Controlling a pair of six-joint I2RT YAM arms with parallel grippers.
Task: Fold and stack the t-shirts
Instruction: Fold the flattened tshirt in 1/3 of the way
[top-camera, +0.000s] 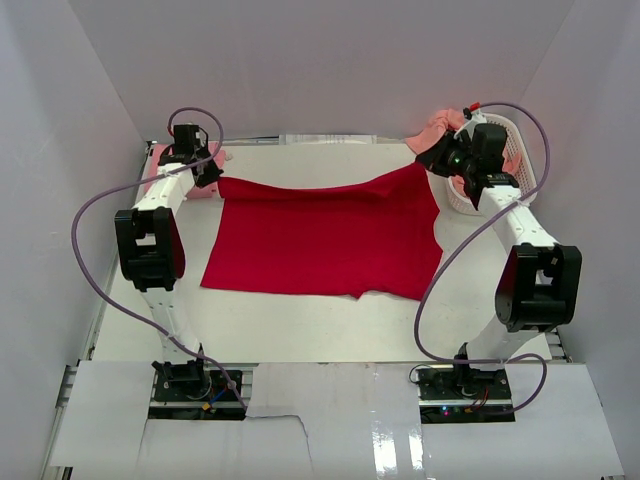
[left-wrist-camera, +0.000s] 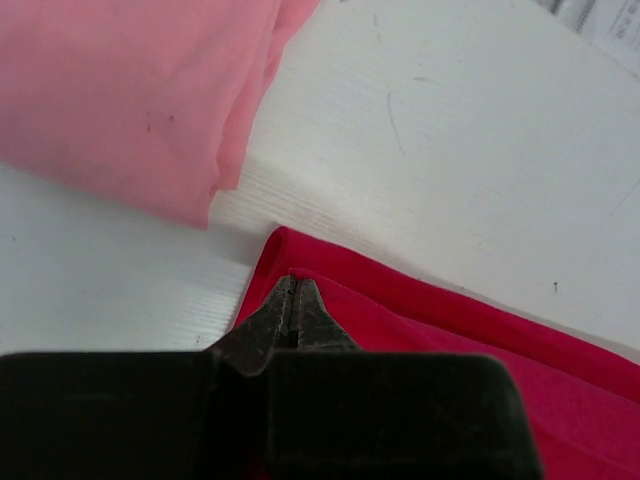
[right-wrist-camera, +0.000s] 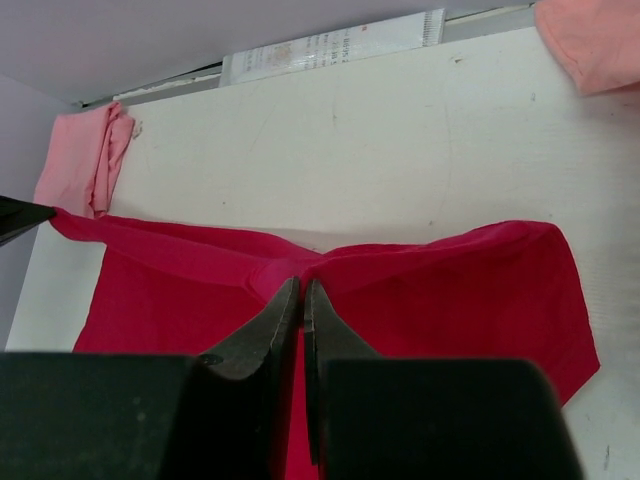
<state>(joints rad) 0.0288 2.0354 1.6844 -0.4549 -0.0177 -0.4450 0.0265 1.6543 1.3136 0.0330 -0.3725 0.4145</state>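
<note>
The left gripper (left-wrist-camera: 293, 287) has its fingers pressed together on the far left corner of the bright red t-shirt (top-camera: 325, 240), cloth pinched between the tips. The right gripper (right-wrist-camera: 301, 292) has its fingers closed to a thin slit on a raised ridge of the same shirt at its far right edge, which is drawn up off the table (top-camera: 300, 330). Between the two grips the far edge sags; the rest of the shirt lies spread flat across the middle of the table. Just beyond the left gripper a folded light pink t-shirt (left-wrist-camera: 130, 90) lies at the far left corner. A salmon-orange t-shirt (top-camera: 435, 128) hangs over the white latticed basket (top-camera: 520, 150) behind the right gripper
</note>
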